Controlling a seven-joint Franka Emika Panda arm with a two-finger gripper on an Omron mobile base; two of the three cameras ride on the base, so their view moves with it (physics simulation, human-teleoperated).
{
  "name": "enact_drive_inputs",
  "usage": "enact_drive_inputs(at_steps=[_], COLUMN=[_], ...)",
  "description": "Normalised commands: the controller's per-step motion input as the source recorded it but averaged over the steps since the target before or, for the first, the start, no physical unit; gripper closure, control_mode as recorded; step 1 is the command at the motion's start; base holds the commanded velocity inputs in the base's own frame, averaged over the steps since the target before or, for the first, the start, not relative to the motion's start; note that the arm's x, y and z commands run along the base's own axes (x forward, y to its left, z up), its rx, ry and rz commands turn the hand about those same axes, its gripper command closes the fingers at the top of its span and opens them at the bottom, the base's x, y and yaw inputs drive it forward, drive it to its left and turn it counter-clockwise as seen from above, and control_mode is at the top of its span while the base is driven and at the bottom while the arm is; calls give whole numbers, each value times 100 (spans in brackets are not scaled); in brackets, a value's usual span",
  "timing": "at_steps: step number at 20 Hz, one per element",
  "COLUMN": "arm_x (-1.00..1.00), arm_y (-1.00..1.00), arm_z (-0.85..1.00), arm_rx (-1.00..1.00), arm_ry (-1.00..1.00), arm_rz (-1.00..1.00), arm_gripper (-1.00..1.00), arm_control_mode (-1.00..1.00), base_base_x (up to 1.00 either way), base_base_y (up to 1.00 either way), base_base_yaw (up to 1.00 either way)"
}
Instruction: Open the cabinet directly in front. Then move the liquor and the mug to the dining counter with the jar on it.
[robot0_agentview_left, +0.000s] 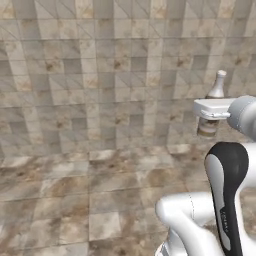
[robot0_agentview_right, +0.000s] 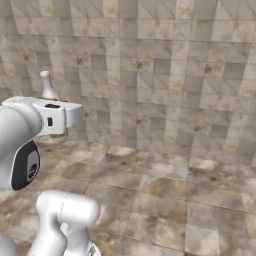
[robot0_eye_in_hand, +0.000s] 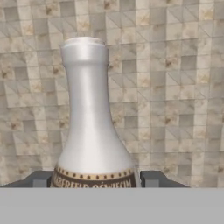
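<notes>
We find the liquor (robot0_eye_in_hand: 89, 127) held off the ground in the hand (robot0_eye_in_hand: 94, 179), upright, with its narrow neck pointing up and its mouth at the top. In the hand view the two dark finger tips (robot0_eye_in_hand: 151, 178) stand one on each side of the bottle's lower body, level with a dark printed band that runs around it; the jaws are closed against the bottle and grip it.

In the left base view the bottle (robot0_agentview_left: 214, 102) shows at the right, its neck rising above the flat white hand (robot0_agentview_left: 209, 120) and its lower body hanging just below it. The white arm (robot0_agentview_left: 227, 185) with its dark joint cover rises from the lower right of that view.

In the right base view the bottle (robot0_agentview_right: 48, 89) appears at the left, its neck and shoulder standing above the hand (robot0_agentview_right: 56, 131), which hides most of its body.

Behind the bottle in all three views we note a wall (robot0_agentview_left: 100, 75) of beige and brown tiles, and below it a floor (robot0_agentview_right: 170, 200) of larger mottled brown tiles.
</notes>
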Motion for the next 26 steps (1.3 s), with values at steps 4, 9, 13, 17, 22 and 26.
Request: enact_drive_inputs(at_steps=[4, 9, 13, 17, 22, 26], arm_x=[0, 0, 0, 0, 0, 0], arm_y=[0, 0, 0, 0, 0, 0], arm_z=[0, 0, 0, 0, 0, 0], arm_rx=[0, 0, 0, 0, 0, 0], arm_ry=[0, 0, 0, 0, 0, 0], arm_rz=[0, 0, 0, 0, 0, 0], arm_gripper=[100, 100, 100, 100, 100, 100], arm_control_mode=[100, 100, 100, 100, 100, 100], base_base_x=[100, 100, 91, 36, 31, 91], base_base_y=[0, -5, -9, -1, 0, 0], base_base_yaw=[27, 54, 74, 84, 86, 68])
